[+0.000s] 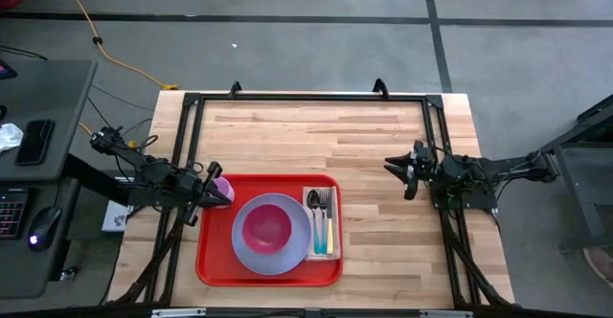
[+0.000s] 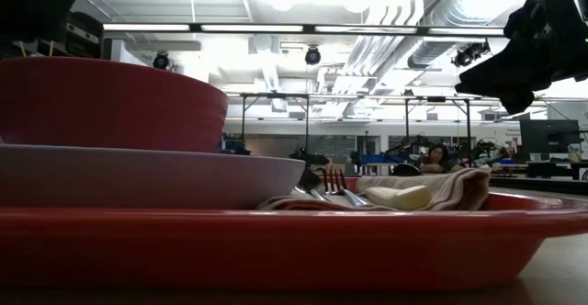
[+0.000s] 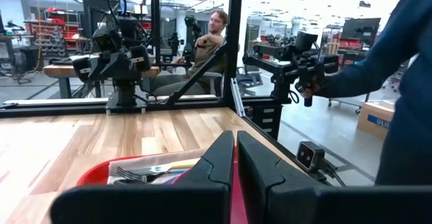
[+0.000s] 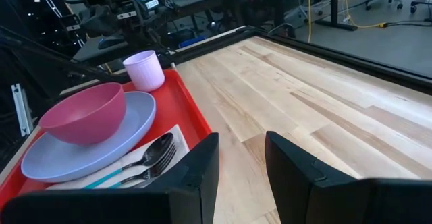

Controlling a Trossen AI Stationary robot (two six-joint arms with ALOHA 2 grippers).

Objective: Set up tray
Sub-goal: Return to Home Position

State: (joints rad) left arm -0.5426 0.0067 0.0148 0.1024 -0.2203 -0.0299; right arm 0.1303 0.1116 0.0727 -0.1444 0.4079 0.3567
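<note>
The red tray lies at the table's near left. It carries a lavender plate with a pink bowl on it. To the plate's right is a tan napkin with a fork, a spoon and a cream-handled piece of cutlery. A lilac cup stands upright in the tray's far left corner. My left gripper hovers shut above that corner, partly covering the cup from above; nothing is between its fingers. My right gripper hangs open over bare wood to the tray's right, holding nothing.
A black metal frame runs along the table's far, left and right edges. The far half of the wooden top is bare. A side desk with a phone and a mouse stands left of the table. People are beyond the table.
</note>
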